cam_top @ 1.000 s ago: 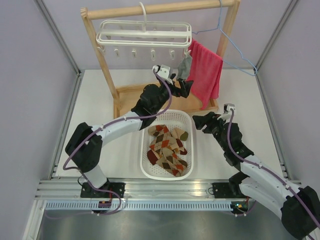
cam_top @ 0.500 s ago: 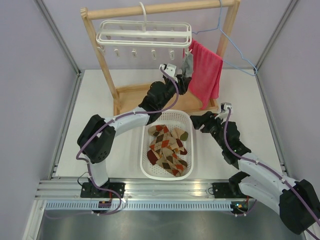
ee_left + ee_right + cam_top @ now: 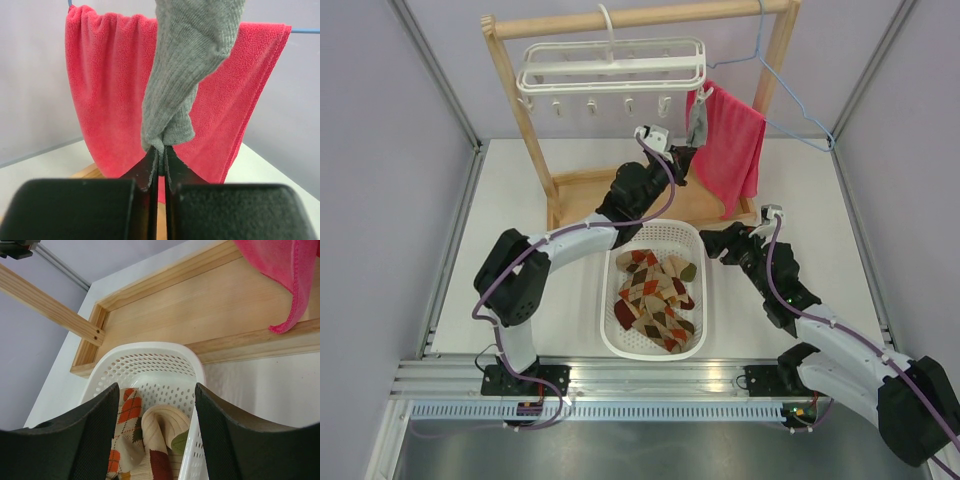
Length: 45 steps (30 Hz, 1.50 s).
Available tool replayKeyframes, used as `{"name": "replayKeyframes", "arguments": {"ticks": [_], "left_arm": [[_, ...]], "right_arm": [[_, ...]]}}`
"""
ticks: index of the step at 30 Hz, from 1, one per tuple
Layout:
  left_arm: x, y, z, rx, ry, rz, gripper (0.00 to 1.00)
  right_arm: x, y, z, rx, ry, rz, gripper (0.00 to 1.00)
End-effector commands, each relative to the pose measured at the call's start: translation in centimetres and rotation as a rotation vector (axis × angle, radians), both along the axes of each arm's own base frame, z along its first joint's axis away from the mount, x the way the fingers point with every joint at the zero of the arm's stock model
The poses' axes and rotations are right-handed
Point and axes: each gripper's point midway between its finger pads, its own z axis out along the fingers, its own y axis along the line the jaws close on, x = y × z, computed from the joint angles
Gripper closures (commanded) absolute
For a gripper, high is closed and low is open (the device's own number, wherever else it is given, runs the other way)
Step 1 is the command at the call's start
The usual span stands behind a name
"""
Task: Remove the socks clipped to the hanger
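The white hanger point(image 3: 610, 65) hangs from the wooden rail, with a row of bare clips point(image 3: 590, 103) under it. One grey sock point(image 3: 697, 122) still dangles from its rightmost clip, in front of the red towel point(image 3: 732, 150). My left gripper point(image 3: 684, 160) is shut on the lower end of that grey sock point(image 3: 185, 75), whose fabric is pinched between the left gripper's point(image 3: 159, 154) fingertips. Several argyle socks point(image 3: 655, 295) lie in the white basket point(image 3: 610, 330). My right gripper point(image 3: 716, 244) hovers open over the basket's far right corner; the right gripper point(image 3: 156, 388) holds nothing.
A wooden rack point(image 3: 520, 110) with a flat base tray point(image 3: 580, 195) stands behind the basket. A thin blue wire hanger point(image 3: 790, 100) carries the red towel point(image 3: 110, 90) at the rack's right end. The basket rim point(image 3: 150, 347) sits just in front of the base tray point(image 3: 200, 315).
My left gripper reached up and right to the grey sock and shut on its lower end. The white hanger swayed slightly. My right arm edged a little left.
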Motion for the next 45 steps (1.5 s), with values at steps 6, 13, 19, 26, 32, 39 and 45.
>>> {"name": "replayKeyframes", "arguments": {"ticks": [6,13,19,26,32,39,45], "left_arm": [[-1.9,1.6,3.4,-0.07,-0.069,-0.009,0.98],[-3.6,2.5,1.5,-0.005,-0.033,-0.008,0.98],[-5.6,3.1,-0.3,0.095,-0.029,0.039,0.98],[-8.4,2.8,0.3,0.184,-0.042,0.046,0.98],[-10.7,2.7,1.2,0.208,-0.05,0.045,0.98],[-12.4,3.6,2.4,0.18,-0.014,0.019,0.98],[-12.9,4.6,3.2,0.195,-0.015,0.031,0.98]], "right_arm": [[0.4,0.2,1.8,0.025,-0.054,0.007,0.34],[0.4,0.2,1.6,0.02,-0.045,0.004,0.34],[0.4,-0.5,0.9,-0.022,-0.023,-0.023,0.34],[0.5,-2.1,0.0,-0.099,0.028,-0.092,0.35],[0.5,-2.4,1.4,-0.117,0.02,-0.104,0.37],[1.7,-1.4,6.3,-0.152,-0.055,-0.066,0.37],[2.7,-2.2,12.3,-0.198,-0.138,-0.112,0.37]]}}
